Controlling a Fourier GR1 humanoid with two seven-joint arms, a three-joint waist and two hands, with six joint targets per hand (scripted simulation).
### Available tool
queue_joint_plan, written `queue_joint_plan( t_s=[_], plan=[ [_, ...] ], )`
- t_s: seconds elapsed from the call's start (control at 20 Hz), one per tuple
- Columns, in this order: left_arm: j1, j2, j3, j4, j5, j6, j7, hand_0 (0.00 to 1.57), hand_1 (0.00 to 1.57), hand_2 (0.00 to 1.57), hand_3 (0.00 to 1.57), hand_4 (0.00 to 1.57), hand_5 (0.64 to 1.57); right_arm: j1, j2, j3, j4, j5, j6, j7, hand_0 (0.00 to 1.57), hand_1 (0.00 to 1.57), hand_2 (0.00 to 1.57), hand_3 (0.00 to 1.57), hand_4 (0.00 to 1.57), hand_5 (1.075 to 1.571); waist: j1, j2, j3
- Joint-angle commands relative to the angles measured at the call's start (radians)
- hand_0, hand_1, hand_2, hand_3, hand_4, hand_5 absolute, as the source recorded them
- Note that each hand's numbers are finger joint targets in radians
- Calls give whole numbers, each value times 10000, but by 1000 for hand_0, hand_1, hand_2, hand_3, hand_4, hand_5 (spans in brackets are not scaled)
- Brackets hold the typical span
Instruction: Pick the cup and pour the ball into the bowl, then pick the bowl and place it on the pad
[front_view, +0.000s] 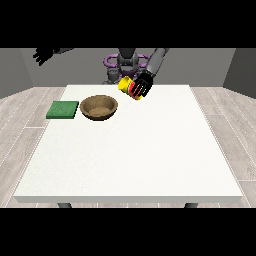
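A yellow cup (124, 85) with a red band is held above the table's far edge, tilted with its mouth towards the view's left. The hand at the view's right (142, 86) has its fingers curled round the cup. The ball is hidden from me. A brown wooden bowl (99, 107) stands on the table to the lower left of the cup, and I see nothing inside it. A flat green pad (63, 109) lies left of the bowl at the table's left edge. The hand at the view's left (44, 54) is raised high beyond the table's left side, fingers spread.
The white table (135, 155) stretches wide towards the camera in front of the bowl and pad. The robot's torso (127, 62) stands behind the far edge.
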Motion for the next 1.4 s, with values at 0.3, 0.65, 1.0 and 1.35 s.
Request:
queue_joint_plan(
  t_s=[0.3,0.65,1.0,1.35],
  plan=[
    [-1795,-892,-2461,879,-3239,-1421,4310,1334,1334,1571,1571,1475,1535,-48,-445,-276,1736,-237,838,-68,0,0,0,123,699,1561,268,-853,-24],
    [-3009,-905,-4015,1274,-5224,-2855,6307,1470,1470,1571,1571,1099,1570,-412,-38,63,1874,306,335,-442,0,0,0,248,698,1556,89,-916,-31],
    [-2472,-907,-5825,-568,-5707,-5446,7104,272,272,1258,1549,1040,1571,-899,-44,138,2772,578,397,-943,0,0,0,327,686,1552,60,-923,-33],
    [-2942,-908,-5279,-1365,-6130,-6435,6233,0,0,1056,1547,1106,1570,-907,-460,-257,2976,513,261,-1167,0,0,0,271,691,1548,667,-598,-40]
  ],
)
